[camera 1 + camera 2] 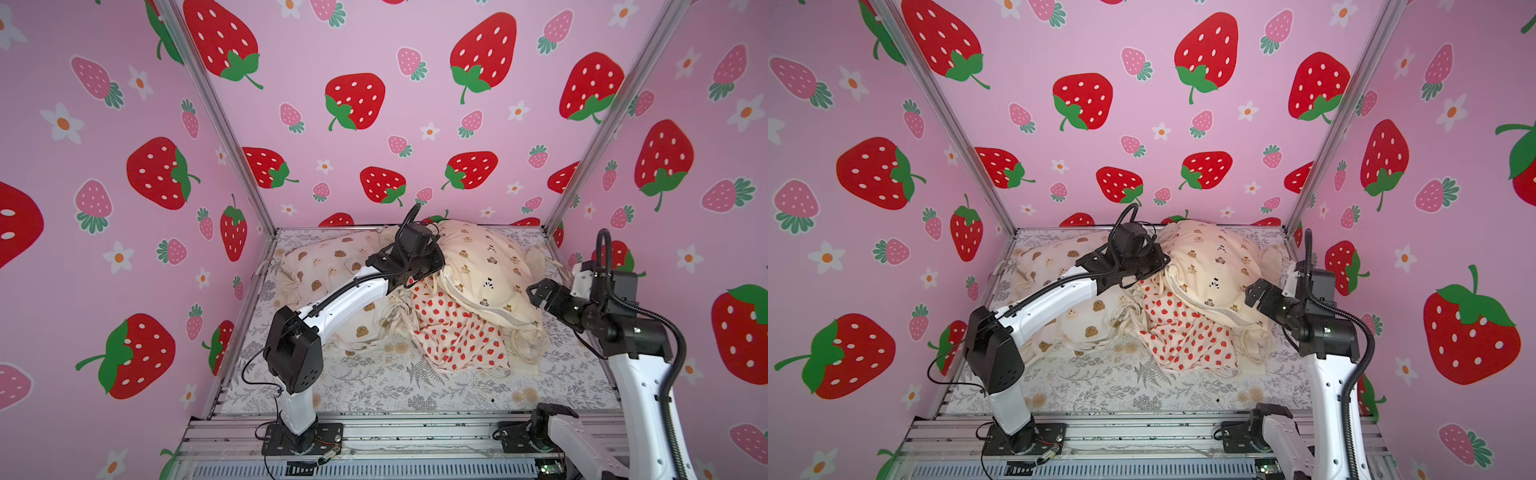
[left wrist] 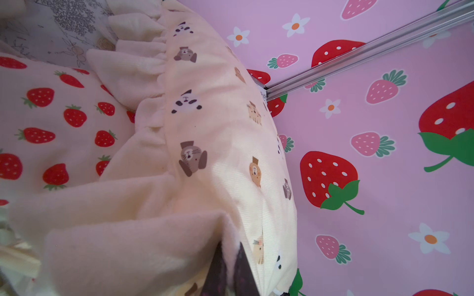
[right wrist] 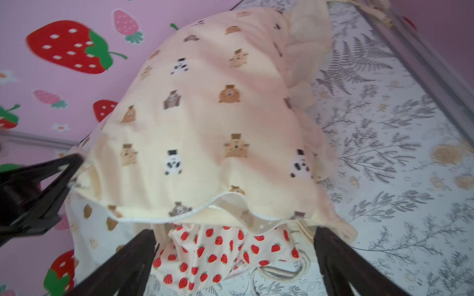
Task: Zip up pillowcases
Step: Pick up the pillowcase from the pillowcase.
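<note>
Three pillowcases (image 1: 453,332) heaped on sheet (image 1: 374,386), cream panda one (image 1: 486,266) on top. L gripper (image 2: 230,256) clamps its frill (image 2: 143,230); R gripper (image 3: 234,238) wide open near gaping zip edge (image 3: 205,205). Next, prob: R finds zip pull, not visible.

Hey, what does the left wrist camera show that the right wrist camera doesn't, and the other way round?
Only the left wrist: the frill pinched in the shut left gripper, up close. Only the right wrist: the open right gripper, the open edge of the bear-and-panda pillowcase, the brown-bear pillowcase. Both: the bear-and-panda pillowcase, the strawberry pillowcase, the fern sheet, the left gripper.
</note>
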Robot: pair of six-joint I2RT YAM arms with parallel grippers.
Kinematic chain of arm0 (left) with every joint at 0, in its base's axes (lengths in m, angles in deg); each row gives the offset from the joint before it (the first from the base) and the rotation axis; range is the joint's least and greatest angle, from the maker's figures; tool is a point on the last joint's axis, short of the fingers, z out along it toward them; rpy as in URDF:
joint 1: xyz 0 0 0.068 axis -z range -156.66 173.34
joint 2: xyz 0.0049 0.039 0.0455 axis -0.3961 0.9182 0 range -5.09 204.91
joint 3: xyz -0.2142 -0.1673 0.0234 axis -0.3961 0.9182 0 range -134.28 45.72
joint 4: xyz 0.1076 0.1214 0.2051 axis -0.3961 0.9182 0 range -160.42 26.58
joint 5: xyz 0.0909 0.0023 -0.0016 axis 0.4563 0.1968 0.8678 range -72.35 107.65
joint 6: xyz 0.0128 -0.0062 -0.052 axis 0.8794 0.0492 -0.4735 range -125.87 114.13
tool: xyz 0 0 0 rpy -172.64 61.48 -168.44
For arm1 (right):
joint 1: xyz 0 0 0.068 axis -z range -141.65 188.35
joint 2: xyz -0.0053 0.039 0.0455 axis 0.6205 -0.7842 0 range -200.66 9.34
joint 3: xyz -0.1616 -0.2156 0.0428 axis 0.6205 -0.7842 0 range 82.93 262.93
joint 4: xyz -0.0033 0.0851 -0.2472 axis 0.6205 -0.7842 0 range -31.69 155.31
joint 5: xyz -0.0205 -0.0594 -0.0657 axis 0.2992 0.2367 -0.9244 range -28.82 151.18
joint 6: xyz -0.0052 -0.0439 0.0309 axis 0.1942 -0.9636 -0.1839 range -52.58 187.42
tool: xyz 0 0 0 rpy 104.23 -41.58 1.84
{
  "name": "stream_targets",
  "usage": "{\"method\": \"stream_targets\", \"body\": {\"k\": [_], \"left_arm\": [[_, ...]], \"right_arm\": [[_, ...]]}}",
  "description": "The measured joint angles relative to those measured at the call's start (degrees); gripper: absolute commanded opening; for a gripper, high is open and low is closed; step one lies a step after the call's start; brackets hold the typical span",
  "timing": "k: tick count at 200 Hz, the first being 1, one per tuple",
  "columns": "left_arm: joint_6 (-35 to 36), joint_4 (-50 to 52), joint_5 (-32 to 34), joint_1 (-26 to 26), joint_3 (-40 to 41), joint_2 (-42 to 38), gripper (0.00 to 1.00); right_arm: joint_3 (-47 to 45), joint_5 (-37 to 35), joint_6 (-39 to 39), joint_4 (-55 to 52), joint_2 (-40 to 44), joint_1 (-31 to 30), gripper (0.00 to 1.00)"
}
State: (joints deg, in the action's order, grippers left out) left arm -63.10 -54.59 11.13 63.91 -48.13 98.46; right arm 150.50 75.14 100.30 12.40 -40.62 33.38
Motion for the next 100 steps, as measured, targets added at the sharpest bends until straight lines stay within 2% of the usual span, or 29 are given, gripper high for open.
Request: {"method": "stream_targets", "body": {"k": [25,61,100], "left_arm": [[-2.0,-3.3,-0.6,0.1,3.5,-3.0,0.00],[-4.8,-7.8,-4.0,0.2,8.3,-6.2,0.00],[-6.9,-11.6,-7.9,0.2,10.5,-7.5,0.00]], "right_arm": [[-0.5,2.0,3.5,3.5,1.4,-10.9,0.89],[-4.7,4.2,9.1,14.2,-0.1,-22.8,0.75],[-9.7,8.5,12.8,26.8,-4.8,-28.3,0.57]]}}
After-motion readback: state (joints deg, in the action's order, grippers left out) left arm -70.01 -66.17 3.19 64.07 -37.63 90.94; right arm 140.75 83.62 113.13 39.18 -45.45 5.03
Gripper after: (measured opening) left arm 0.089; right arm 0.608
